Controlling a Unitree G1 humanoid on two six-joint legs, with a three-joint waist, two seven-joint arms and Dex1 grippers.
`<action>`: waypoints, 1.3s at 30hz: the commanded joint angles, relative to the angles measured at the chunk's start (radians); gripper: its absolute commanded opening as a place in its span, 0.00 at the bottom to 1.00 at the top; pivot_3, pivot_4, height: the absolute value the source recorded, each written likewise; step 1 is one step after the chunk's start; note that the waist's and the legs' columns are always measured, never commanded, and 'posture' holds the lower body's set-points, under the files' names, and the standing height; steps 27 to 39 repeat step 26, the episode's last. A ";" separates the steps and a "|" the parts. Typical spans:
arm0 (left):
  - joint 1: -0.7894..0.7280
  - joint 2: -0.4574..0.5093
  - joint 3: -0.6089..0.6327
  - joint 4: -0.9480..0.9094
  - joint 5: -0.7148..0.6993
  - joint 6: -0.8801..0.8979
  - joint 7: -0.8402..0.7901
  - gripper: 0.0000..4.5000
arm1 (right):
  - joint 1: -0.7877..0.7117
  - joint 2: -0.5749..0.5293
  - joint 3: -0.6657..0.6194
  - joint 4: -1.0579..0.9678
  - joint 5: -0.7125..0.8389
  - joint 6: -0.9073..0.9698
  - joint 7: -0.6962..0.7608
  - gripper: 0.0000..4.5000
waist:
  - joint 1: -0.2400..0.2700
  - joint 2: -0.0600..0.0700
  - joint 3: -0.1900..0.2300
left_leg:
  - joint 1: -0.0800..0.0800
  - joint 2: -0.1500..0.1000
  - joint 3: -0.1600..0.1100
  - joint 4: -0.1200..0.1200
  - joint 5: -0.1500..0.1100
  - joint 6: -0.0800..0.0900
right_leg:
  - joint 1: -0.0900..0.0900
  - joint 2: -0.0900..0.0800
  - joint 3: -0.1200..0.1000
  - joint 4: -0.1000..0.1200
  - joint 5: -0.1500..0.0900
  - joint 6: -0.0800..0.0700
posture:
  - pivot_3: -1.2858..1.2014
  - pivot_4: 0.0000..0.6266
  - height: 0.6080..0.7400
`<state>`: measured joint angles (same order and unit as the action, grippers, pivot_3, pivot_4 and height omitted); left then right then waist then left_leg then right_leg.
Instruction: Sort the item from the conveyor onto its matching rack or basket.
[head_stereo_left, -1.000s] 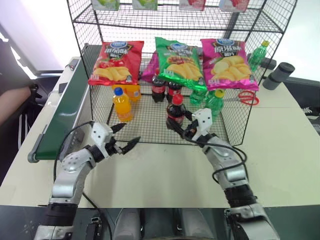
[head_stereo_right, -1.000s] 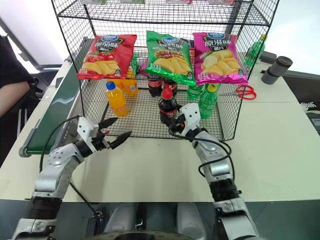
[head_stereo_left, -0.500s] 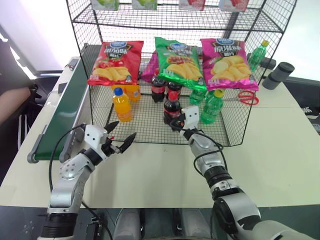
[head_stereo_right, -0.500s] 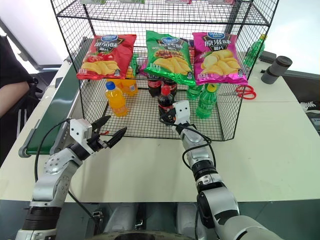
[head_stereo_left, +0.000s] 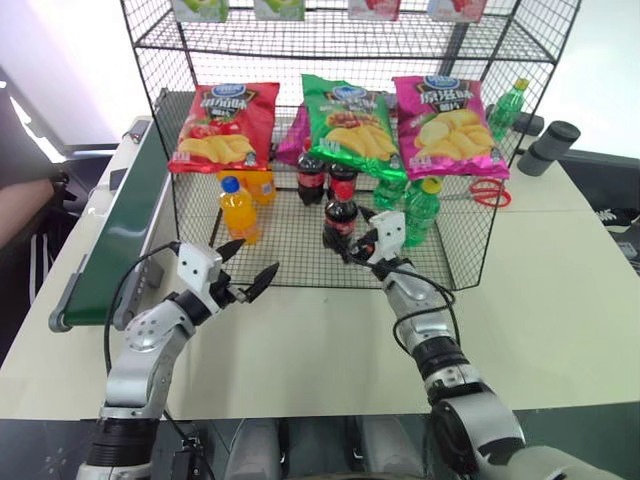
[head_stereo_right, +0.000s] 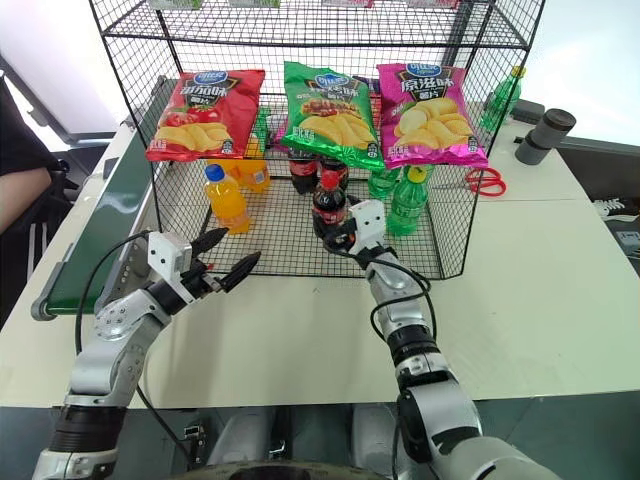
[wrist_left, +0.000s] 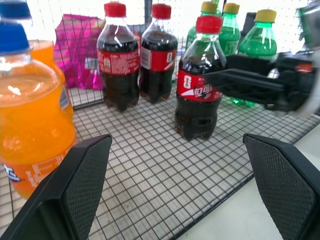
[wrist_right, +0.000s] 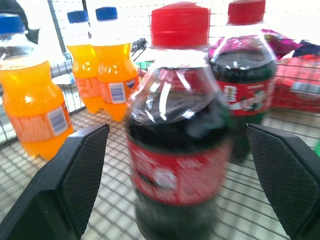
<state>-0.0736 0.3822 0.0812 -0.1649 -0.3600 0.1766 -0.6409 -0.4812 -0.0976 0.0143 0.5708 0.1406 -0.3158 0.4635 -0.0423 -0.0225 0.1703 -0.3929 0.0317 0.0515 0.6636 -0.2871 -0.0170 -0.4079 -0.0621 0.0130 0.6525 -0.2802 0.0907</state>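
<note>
The cola bottle (wrist_left: 199, 82) is seen standing upright on the grid floor of the black wire rack (head_stereo_left: 300, 255), in front of two more cola bottles (wrist_left: 137, 55). The right gripper (wrist_right: 175, 150) is spread wide either side of it, gripping nothing; the left gripper (head_stereo_left: 250, 268) is held open over the counter (head_stereo_left: 560, 290). Full and fairly heavy, with smooth, slippery, slightly yielding plastic, it is judged best gripped at the label band.

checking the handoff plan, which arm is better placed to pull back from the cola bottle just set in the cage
Right. The right gripper stands open around the small red-capped plastic cola bottle on the black wire-mesh cage floor; the left gripper hovers open outside the cage front.
</note>
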 joint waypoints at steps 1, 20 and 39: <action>-0.013 0.017 0.017 -0.026 -0.013 0.008 -0.004 1.00 | 0.086 -0.075 -0.005 -0.201 0.019 0.053 0.057 1.00 | 0.001 0.000 0.000 | 0.000 0.000 0.000 0.000 0.000 0.000 | 0.000 0.000 0.000 0.000 0.000 0.000 | 0.52 0.24 1.00; 0.024 0.198 0.117 0.110 -0.028 0.002 -0.143 1.00 | 0.585 -0.578 -0.308 -0.838 0.364 0.520 0.355 1.00 | 0.010 0.000 0.000 | 0.001 0.000 -0.001 -0.001 0.000 0.000 | 0.003 0.000 0.000 -0.003 -0.001 -0.001 | 0.52 0.24 1.00; 0.028 0.190 0.104 0.124 -0.012 -0.019 -0.152 1.00 | 0.572 -0.574 -0.311 -0.848 0.353 0.539 0.340 1.00 | 0.025 0.001 0.000 | 0.001 0.000 0.000 -0.001 0.000 0.000 | 0.002 0.000 0.001 -0.004 -0.001 -0.001 | 0.52 0.24 1.00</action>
